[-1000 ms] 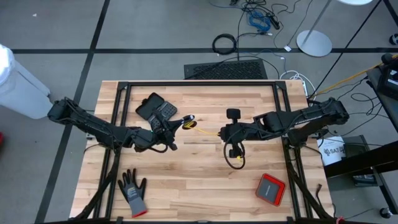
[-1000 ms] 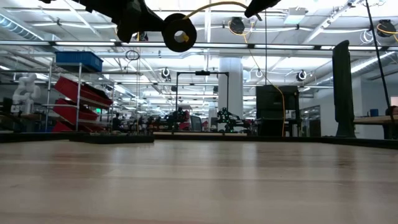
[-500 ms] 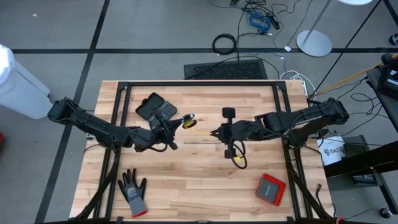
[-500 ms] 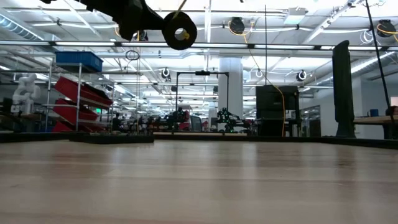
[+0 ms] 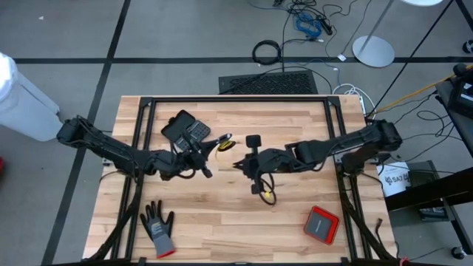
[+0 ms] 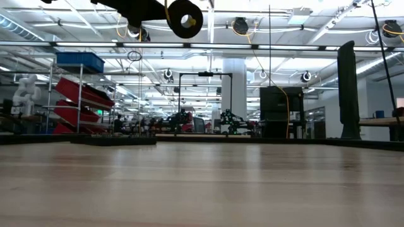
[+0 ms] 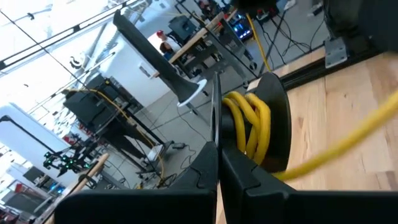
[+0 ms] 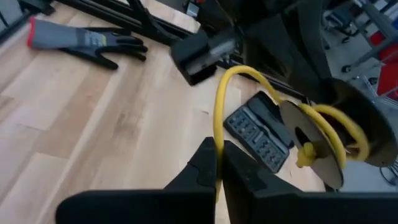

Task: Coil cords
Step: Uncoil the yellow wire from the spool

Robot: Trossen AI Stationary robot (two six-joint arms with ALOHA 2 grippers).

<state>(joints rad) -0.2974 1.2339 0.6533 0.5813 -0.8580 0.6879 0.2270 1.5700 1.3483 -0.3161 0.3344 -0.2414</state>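
Observation:
The yellow cord [image 8: 219,99] is partly wound on a small black spool [image 5: 224,142], which hangs in the air above the middle of the table. My left gripper [image 5: 213,146] is shut on the spool, which also shows at the top of the low view [image 6: 184,19]. My right gripper [image 5: 242,164], just right of the spool, is shut on the cord. From there the cord bows up and over to the spool [image 8: 323,140]. Its loose end [image 5: 263,192] curls in a small loop near the right gripper. My left gripper pinches the rim of one thin black flange [image 7: 214,109] of the spool between its two fingers. It comes level from the table's left. The spool is lifted clear, its yellow windings [image 7: 249,121] beside the fingers. My right gripper pinches a single strand of the cord [image 8: 217,140] between its fingertips, slanting down from the table's right. The stretch toward the spool arcs slack, and the loose end trails behind the fingers.
An open black case of tool bits lies behind the left gripper. A grey glove [image 5: 157,227] lies at the near left and a red box [image 5: 322,224] at the near right. Black frame rails [image 5: 236,98] border the wooden table.
My right gripper, still shut on the cord, has gone toward the table's left, close to the spool, tipping as it went. The loose end has followed it, and the strand to the spool has bowed. My left gripper has tipped the spool slightly.

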